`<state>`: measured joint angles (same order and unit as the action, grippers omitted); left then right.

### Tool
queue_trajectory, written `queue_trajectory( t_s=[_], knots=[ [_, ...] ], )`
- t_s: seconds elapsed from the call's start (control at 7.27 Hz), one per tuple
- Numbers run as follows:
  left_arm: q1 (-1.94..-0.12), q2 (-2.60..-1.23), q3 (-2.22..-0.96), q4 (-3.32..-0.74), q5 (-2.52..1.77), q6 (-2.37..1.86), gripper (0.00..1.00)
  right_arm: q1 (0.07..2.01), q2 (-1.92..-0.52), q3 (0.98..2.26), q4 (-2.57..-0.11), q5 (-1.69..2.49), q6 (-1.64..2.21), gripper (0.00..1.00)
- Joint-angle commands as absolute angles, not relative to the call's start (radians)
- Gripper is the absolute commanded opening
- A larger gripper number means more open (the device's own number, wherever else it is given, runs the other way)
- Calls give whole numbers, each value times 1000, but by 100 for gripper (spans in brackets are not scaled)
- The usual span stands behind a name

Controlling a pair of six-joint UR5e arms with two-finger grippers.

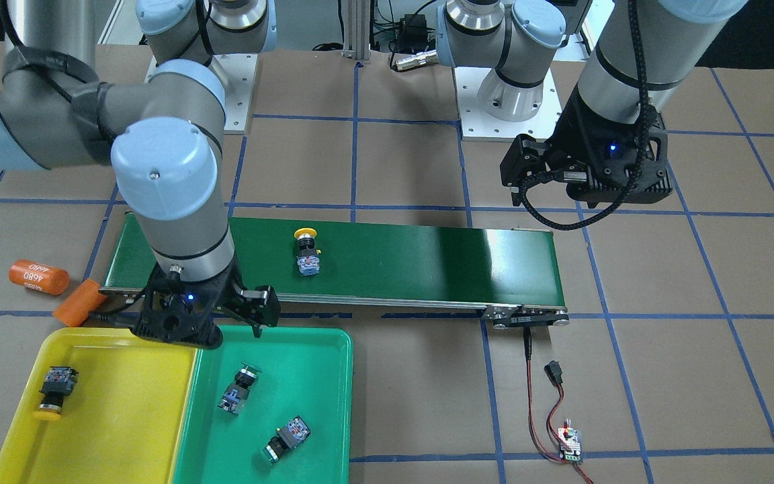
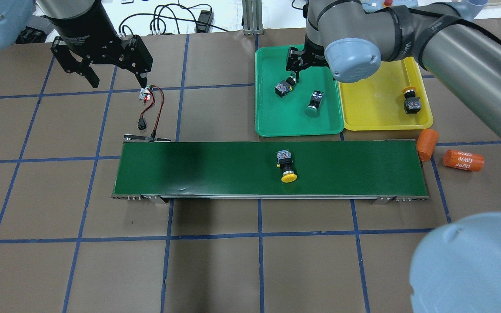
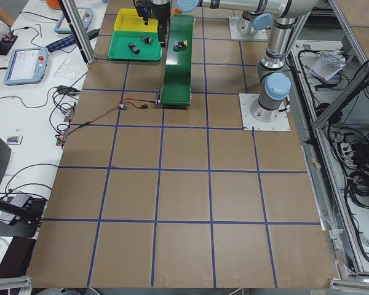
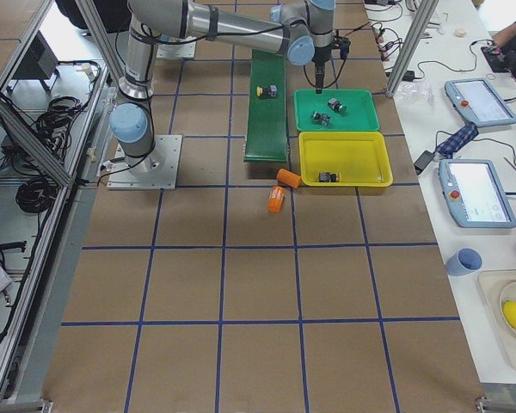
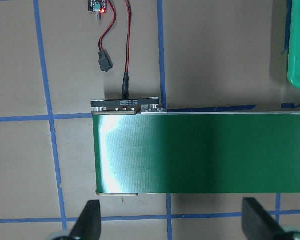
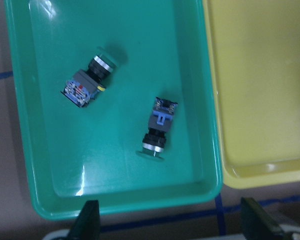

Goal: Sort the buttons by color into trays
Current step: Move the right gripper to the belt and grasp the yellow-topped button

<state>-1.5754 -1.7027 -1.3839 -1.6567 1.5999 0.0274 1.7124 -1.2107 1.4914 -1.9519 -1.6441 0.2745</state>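
Spread empty at left jaws and right jaws, with both green buttons [image 2: 283,87] in the green tray [image 2: 294,124] at 12 o'clock, one yellow button [image 2: 411,101] in the yellow tray [image 2: 376,108], another yellow button [image 2: 286,166] on the belt [image 2: 198,169].

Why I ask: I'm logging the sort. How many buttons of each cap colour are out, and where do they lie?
Yellow buttons: 2, one on the conveyor belt, one in the yellow tray.
Green buttons: 2, both in the green tray.
Total: 4 buttons.
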Motion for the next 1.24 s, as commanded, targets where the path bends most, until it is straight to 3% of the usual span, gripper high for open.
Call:
queue_trajectory(
  t_s=[0.0,0.28,1.1],
  knots=[
    [-1574,-1703,-1385,-1657,1600,28,100,1680,-1391,1630,-1798,-1654,284,100],
    [-1574,-1701,-1385,-1658,1600,29,100,1666,-1414,1751,-1798,-1649,275,100],
    [-1568,-1701,-1384,-1657,1600,35,100,1748,-1310,1766,-1908,-1555,227,100]
  ],
)
